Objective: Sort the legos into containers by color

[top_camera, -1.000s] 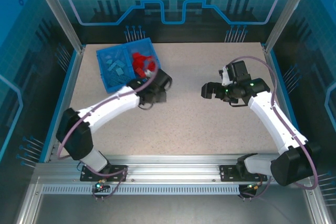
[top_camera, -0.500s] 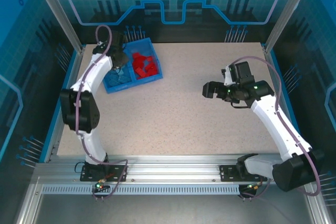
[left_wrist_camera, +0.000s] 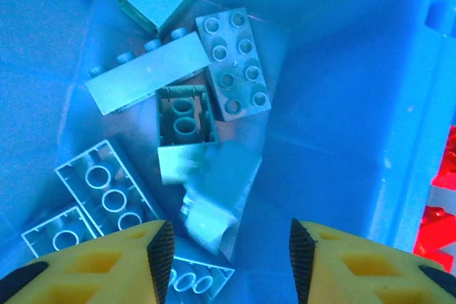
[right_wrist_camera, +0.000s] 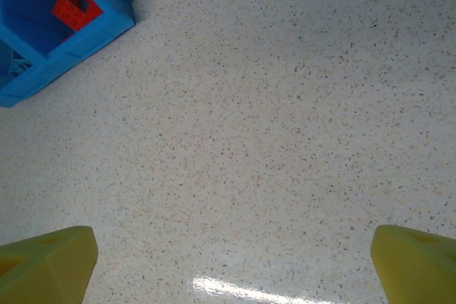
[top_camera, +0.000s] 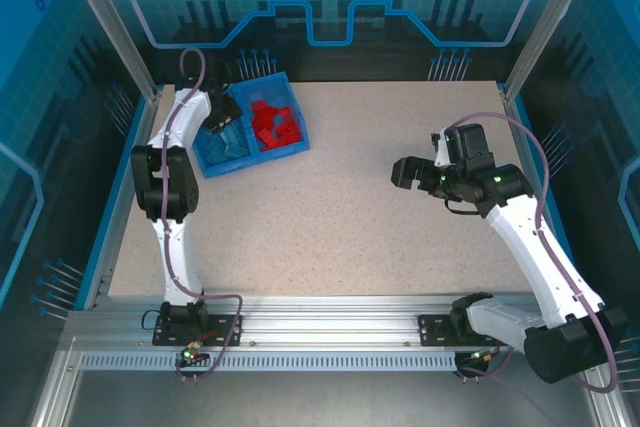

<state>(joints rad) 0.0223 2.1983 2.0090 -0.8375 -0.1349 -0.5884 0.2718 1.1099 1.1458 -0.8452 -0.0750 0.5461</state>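
The blue tray (top_camera: 292,150) sits at the table's far left, its two containers split by a divider (left_wrist_camera: 420,140). Light blue legos (top_camera: 232,142) lie in the left container and red legos (top_camera: 272,122) in the right one. My left gripper (top_camera: 222,115) hovers over the left container, open, with nothing between its pads. Below it in the left wrist view lie several light blue legos (left_wrist_camera: 231,62), and a blurred light blue one (left_wrist_camera: 214,204) is just under the left gripper (left_wrist_camera: 231,261). My right gripper (top_camera: 395,172) hangs open over bare table at the right.
In the right wrist view the right gripper (right_wrist_camera: 231,268) looks down on speckled tabletop, with the tray's corner (right_wrist_camera: 78,40) and red legos (right_wrist_camera: 71,5) at the upper left. Metal posts and blue side rails frame the table.
My left arm swung from the tray's near right corner to above the left container, then its jaws opened and a light blue lego dropped free. The right arm barely drifted.
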